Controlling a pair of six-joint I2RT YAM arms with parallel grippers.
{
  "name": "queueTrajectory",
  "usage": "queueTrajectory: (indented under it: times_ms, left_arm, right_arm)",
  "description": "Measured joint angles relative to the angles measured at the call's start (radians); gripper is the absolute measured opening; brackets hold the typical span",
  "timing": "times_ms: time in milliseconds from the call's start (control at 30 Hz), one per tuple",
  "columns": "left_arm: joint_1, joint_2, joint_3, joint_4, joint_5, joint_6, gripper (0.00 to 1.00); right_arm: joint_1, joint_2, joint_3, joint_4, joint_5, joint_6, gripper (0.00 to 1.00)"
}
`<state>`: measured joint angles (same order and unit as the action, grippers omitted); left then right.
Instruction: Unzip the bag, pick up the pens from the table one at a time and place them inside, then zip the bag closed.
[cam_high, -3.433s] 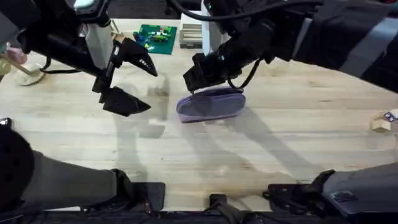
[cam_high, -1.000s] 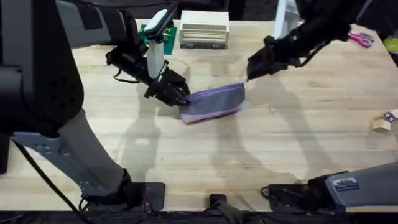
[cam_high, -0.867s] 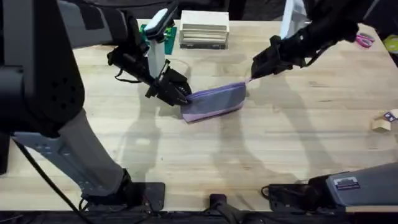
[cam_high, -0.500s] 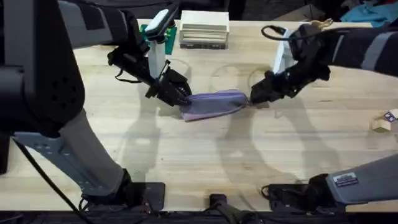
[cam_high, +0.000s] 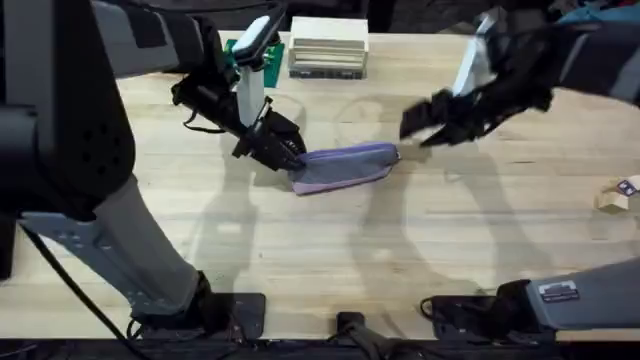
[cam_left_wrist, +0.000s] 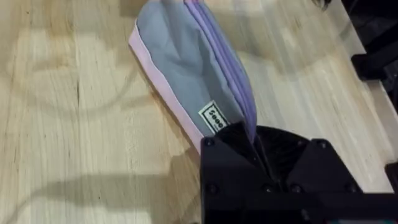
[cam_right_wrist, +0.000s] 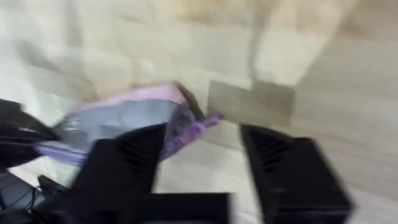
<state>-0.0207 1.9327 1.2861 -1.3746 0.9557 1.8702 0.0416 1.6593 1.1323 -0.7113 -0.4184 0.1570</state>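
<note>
1. A lavender-purple fabric bag lies on its side near the middle of a pale wooden worktop, its long axis running left to right and its greyer face turned upward.
2. The left gripper reaches in from the left and meets the bag's left end. In the left wrist view its black fingers are clenched on that end of the bag, pinching the fabric at the zipper seam just past a small white label. The rest of the pouch stretches away from the fingers across the wood.
3. The right gripper hangs above the worktop just beyond the bag's right end, apart from it. Its fingers are released and spread, holding nothing.
4. In the right wrist view, the bag lies beyond the two spread black fingers, with its purple zipper-pull end pointing into the gap between them. That view is blurred, but nothing sits between the pads.
5. Along the far edge of the worktop stand a cream rectangular box and, just left of it, a green item. A small pale block rests near the right edge.
</note>
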Motion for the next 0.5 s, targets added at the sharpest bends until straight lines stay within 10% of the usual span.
queueTrajectory:
  times_ms: [100, 500]
  left_arm:
    - [0.001, 0.0, 0.0, 0.0, -0.003, 0.0, 0.044]
    - [0.001, 0.0, 0.0, 0.0, -0.003, 0.0, 0.051]
  right_arm:
    - [-0.002, -0.051, 0.057, 0.001, -0.005, -0.006, 0.967]
    - [0.012, -0.291, 0.111, -0.015, -0.013, -0.137, 0.997]
